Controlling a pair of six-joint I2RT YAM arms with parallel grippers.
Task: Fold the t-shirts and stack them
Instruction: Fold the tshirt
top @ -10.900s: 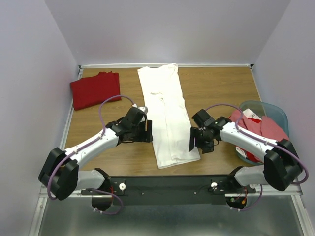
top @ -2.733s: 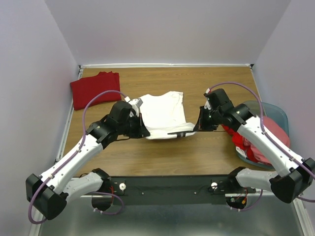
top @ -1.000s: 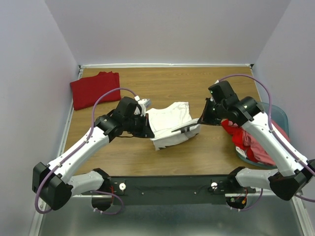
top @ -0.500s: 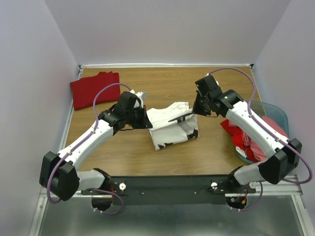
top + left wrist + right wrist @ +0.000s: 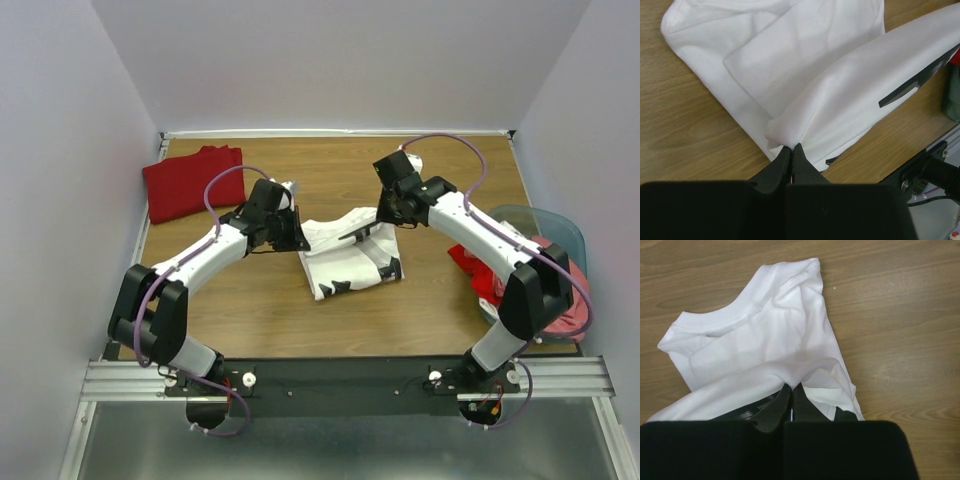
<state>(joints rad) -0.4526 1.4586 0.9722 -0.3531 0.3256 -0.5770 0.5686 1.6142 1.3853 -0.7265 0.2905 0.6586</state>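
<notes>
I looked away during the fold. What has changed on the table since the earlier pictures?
The white t-shirt, earlier a long flat strip, is now folded short mid-table. Both pairs of jaws have shut on its edge and carried that flap farther back. The dark red shirt and teal bin stayed put.

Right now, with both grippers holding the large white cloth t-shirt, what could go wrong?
1. The left gripper and right gripper each pinch only a small tuck of the large white cloth t-shirt; the cloth may slip out and the fold open.
2. The lifted layer hangs between them, so it may land creased or crooked.
</notes>
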